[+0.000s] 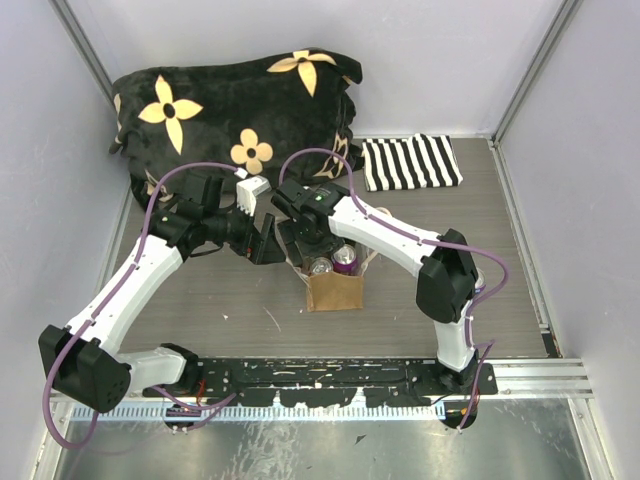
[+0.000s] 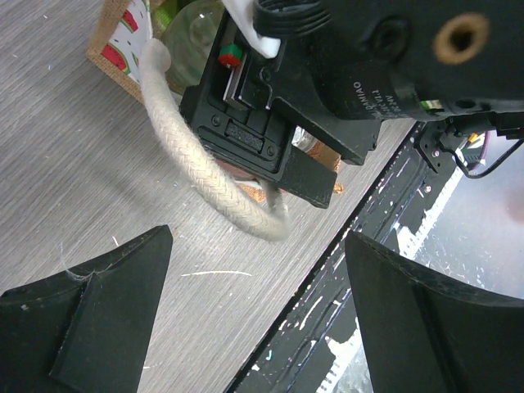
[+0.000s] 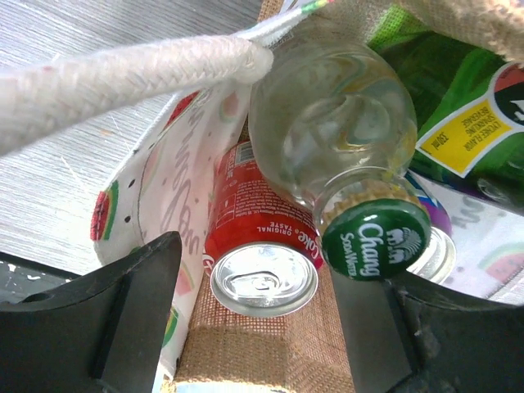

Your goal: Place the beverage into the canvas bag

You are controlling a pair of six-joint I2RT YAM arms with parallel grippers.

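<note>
The canvas bag stands upright mid-table, its lining printed with watermelons. Inside it I see a red cola can, a clear glass soda bottle with a green cap, a purple can and a green-labelled bottle. My right gripper hangs open just over the bag's mouth, its fingers apart on either side of the cola can's top and clamping nothing. My left gripper is open beside the bag's left side. A cream rope handle droops just beyond its fingertips, untouched.
A black flowered cushion fills the back left. A black-and-white striped cloth lies at the back right. The black mounting rail runs along the near edge, and grey walls close in both sides.
</note>
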